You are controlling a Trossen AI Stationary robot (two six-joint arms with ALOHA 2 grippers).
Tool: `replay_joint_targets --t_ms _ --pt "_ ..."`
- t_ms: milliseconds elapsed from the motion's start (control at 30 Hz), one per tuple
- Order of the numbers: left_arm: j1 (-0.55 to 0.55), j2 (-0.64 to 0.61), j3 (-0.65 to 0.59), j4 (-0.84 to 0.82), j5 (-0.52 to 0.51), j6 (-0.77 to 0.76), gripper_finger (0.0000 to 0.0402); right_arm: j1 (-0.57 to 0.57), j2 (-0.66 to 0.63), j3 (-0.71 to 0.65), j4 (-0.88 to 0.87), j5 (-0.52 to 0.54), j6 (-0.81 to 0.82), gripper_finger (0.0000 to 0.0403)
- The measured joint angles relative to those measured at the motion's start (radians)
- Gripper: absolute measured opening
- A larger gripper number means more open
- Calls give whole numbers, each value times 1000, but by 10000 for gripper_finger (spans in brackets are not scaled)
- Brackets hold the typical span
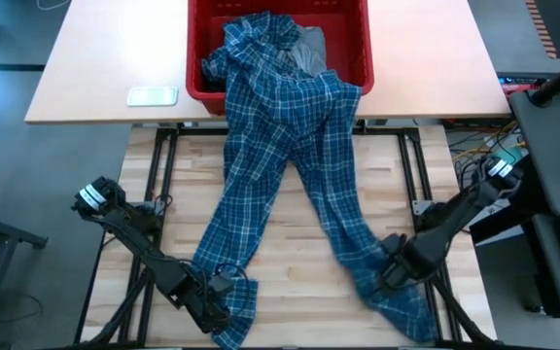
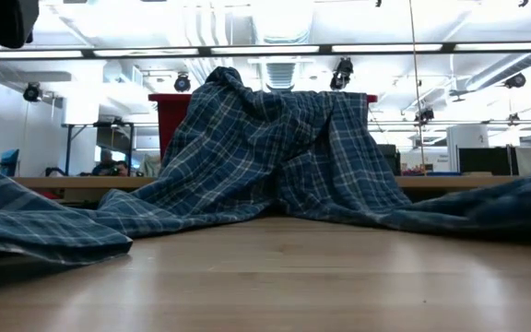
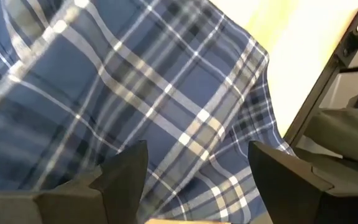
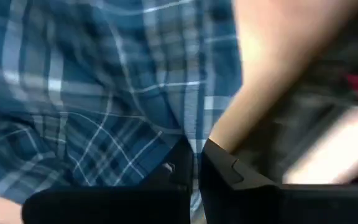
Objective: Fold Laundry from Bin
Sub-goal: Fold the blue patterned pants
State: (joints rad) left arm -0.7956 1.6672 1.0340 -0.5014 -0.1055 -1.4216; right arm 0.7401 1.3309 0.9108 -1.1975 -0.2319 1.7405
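Plaid cloth (image 2: 275, 157) fills the near view at table height, heaped up over the red bin (image 2: 175, 115) and running down toward the near edge in two long strips.

From above, the garment (image 1: 290, 156) has its top end in the bin (image 1: 353, 44) at the far side of the wooden table (image 1: 290, 262), over a grey piece (image 1: 309, 51) in there, and its long axis runs from the bin toward the arms, forking into two legs.

On the left, the left gripper (image 1: 224, 303) sits at the end of the left leg, near the front edge. Its fingers (image 3: 126, 171) stand spread, with plaid lying between and under them; I can't tell that they grip anything.

On the right, the right gripper (image 1: 394, 267) is on the right leg, a little short of its end. Its fingers (image 4: 219, 168) are pressed together, pinching a fold of the plaid (image 4: 104, 93).

Both arms sit at the near ends, so the bulk of the cloth lies away from them toward the bin. I'd judge pulling it clear means drawing both ends along that axis.
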Motion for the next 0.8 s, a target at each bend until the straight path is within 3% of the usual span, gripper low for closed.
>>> replay_joint_targets --t_ms 167,300,433,567,800 --pt "0 0 -1 -3 -38 0 261 1 -57 -24 -72 -113 2 35" --pt "0 0 -2 -3 -42 0 261 2 -103 4 -49 -95 21 94" --pt "0 0 -2 -2 -42 0 261 22 -107 69 92 -50 2 157" --pt "0 0 -2 -3 -57 0 261 60 -44 102 199 -13 -94 192" --pt "0 0 -2 -6 -96 16 261 67 192 92 268 -12 -376 188"
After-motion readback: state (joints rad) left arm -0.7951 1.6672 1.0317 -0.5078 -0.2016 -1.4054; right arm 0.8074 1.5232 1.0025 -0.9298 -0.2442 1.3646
